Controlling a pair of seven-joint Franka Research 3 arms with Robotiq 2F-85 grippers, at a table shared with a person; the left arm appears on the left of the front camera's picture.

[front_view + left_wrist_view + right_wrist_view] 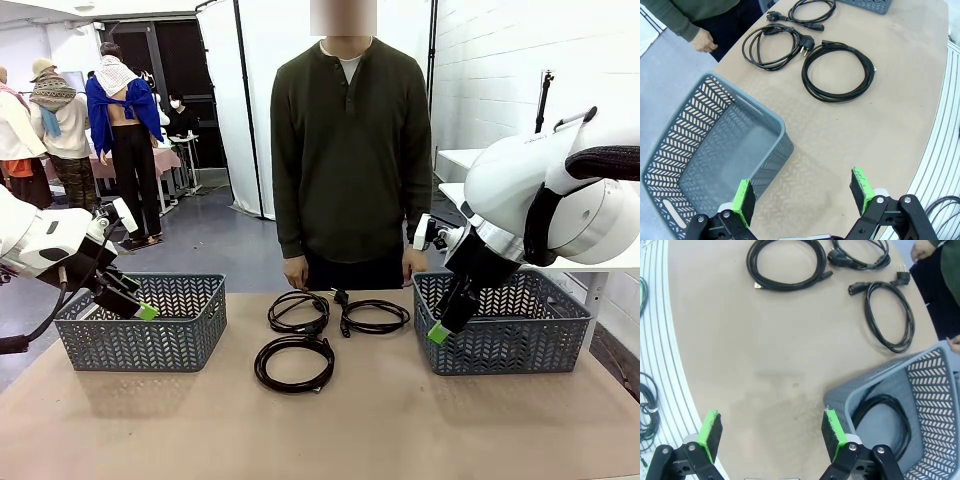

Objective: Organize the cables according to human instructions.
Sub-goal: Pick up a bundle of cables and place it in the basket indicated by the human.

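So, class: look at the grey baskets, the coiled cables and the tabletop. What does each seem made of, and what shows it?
Baskets: likely moulded plastic, matt grey; walls pierced in a regular herringbone pattern. Cables: probably rubber or PVC sheath, black, faintly glossy; they lie in limp round coils. Tabletop: smooth matt tan, perhaps laminate or board; unclear which.

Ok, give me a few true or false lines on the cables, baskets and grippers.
1. Three cables lie on the table. True.
2. The left basket holds a cable. False: it is empty.
3. The right basket holds one cable. True.
4. The right gripper is shut on a cable. False: it is open and holds nothing.
5. The left gripper is open. True.
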